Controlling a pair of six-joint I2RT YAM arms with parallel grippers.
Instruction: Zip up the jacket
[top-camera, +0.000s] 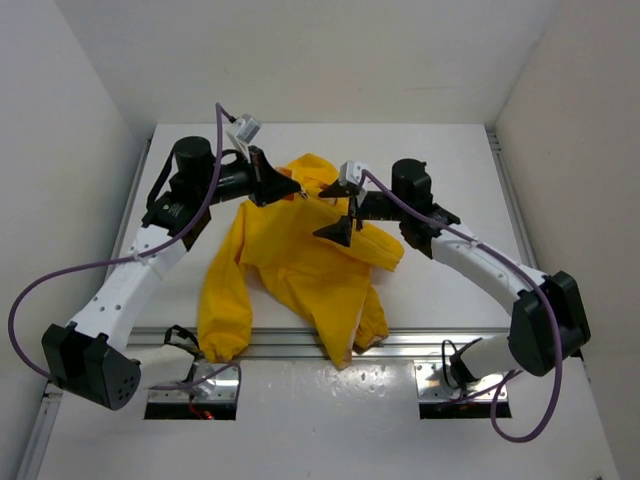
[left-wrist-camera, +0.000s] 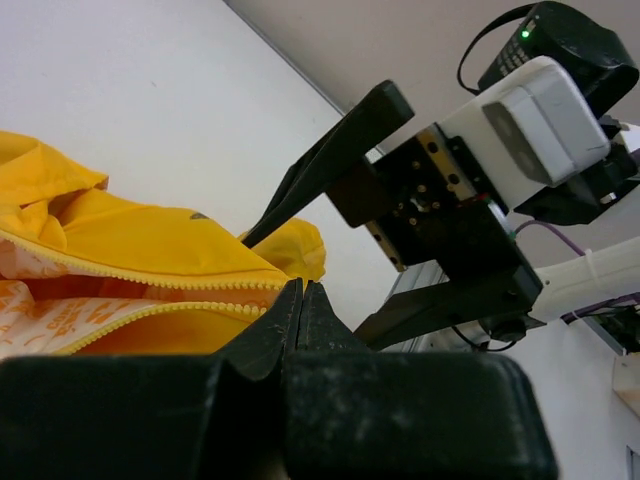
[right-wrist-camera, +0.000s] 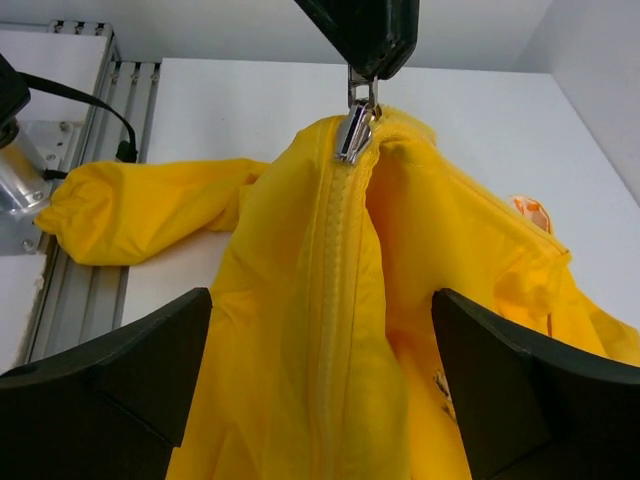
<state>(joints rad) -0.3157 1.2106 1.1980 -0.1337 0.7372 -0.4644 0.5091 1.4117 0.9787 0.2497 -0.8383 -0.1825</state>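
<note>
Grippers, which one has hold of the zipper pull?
The left gripper: it is shut on the zipper pull of the jacket. The right gripper stands open, holding nothing.

Close view along the left gripper (left-wrist-camera: 301, 296), whose dark jaws are pressed together at the edge of a bright yellow jacket (left-wrist-camera: 130, 240) on a white counter (left-wrist-camera: 150, 80). The jacket front lies parted at left, two rows of zipper teeth (left-wrist-camera: 150, 268) running apart, with orange-and-white patterned lining (left-wrist-camera: 50, 320) between them. Just behind, the right gripper (left-wrist-camera: 303, 289) reaches in from the upper right, black jaws spread wide. A white camera housing (left-wrist-camera: 540, 110) sits on it, with a small green light (left-wrist-camera: 523, 33) above.
</note>
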